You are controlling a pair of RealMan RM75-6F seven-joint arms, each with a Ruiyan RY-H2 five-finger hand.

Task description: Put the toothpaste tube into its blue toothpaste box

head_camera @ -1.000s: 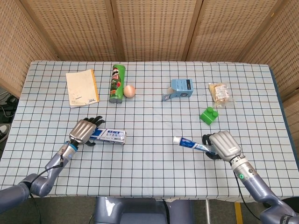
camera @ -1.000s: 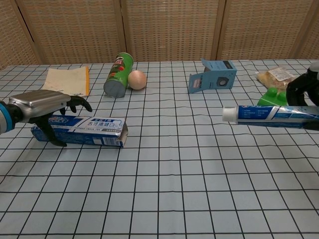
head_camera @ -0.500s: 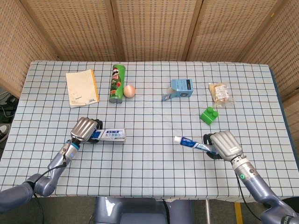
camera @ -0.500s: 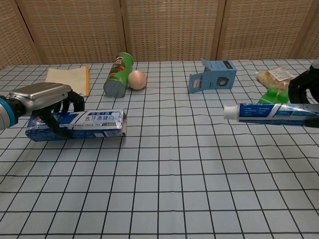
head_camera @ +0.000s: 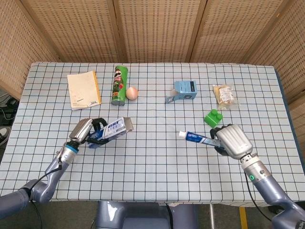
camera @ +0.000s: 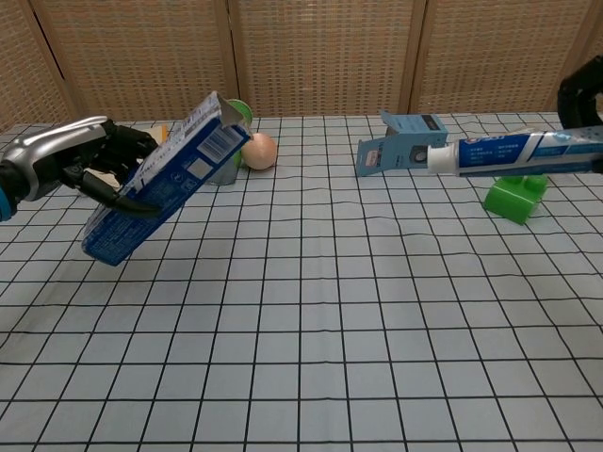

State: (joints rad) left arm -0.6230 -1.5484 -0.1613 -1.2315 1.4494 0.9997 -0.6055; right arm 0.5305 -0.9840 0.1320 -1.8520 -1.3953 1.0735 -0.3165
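Blue and white, the soft plastic toothpaste tube point(camera: 513, 153) with its white cap is held off the table by the right hand point(head_camera: 232, 140), which grips its tail end; the tube lies nearly level, cap pointing toward the robot's left. Well apart from it, the long blue cardboard toothpaste box point(camera: 158, 178) is gripped around its lower half by the left hand point(head_camera: 82, 132), lifted clear of the checked tablecloth point(head_camera: 157, 157) and tilted, its open flap end raised and turned toward the tube. The box's mouth seems open, though its inside cannot be seen from either camera. Just behind the tube's tail sits a bright green plastic block point(head_camera: 212, 117). Further back lie a small light-blue carton point(head_camera: 185, 89) with an open flap, a clear packet of snack food point(head_camera: 224, 95), a green cylindrical crisp can point(head_camera: 119, 84) lying on its side with a pale egg-shaped ball point(head_camera: 131, 92) touching it, and a cream notebook point(head_camera: 83, 89) with an orange spine.
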